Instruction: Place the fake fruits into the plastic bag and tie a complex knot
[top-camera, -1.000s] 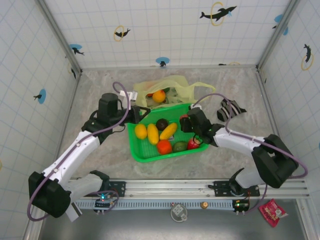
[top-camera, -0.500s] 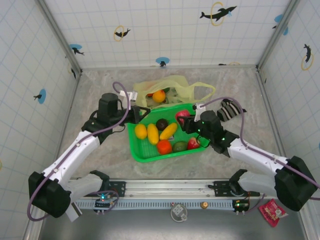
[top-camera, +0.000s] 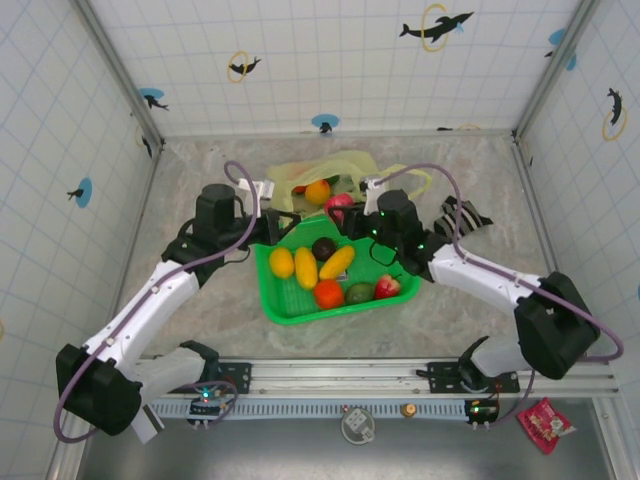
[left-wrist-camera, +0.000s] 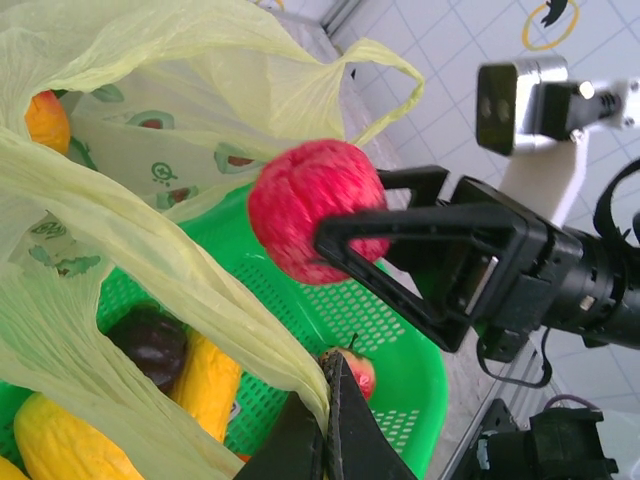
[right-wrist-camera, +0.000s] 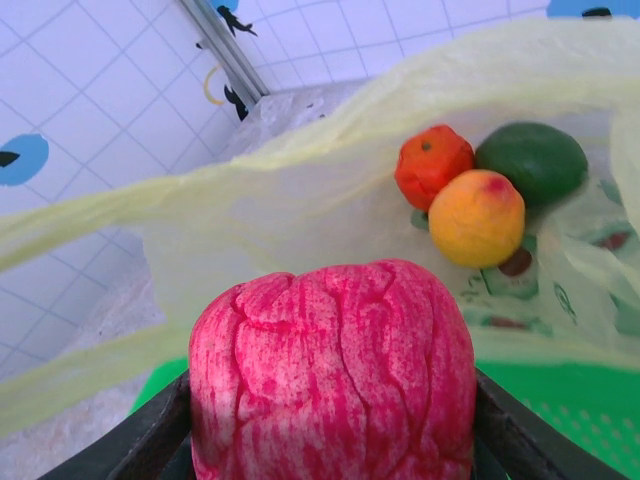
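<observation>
The right gripper (left-wrist-camera: 352, 215) clamps a red fruit (right-wrist-camera: 330, 365) just before the mouth of the plastic bag (top-camera: 352, 163), over the far rim of the green basket (top-camera: 300, 308). Its arm stretches forward and leftward. The left gripper (left-wrist-camera: 325, 425) is pinched tight on the bag's near edge, probably a handle. Three fruits (right-wrist-camera: 478, 217) lie inside.

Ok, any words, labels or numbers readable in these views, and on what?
Nothing can be read.
Bag: green and brown printed marks, too blurred to read.
Red packet by the rail: print too small.
Wall stickers: dolphins and rings, no words.
</observation>
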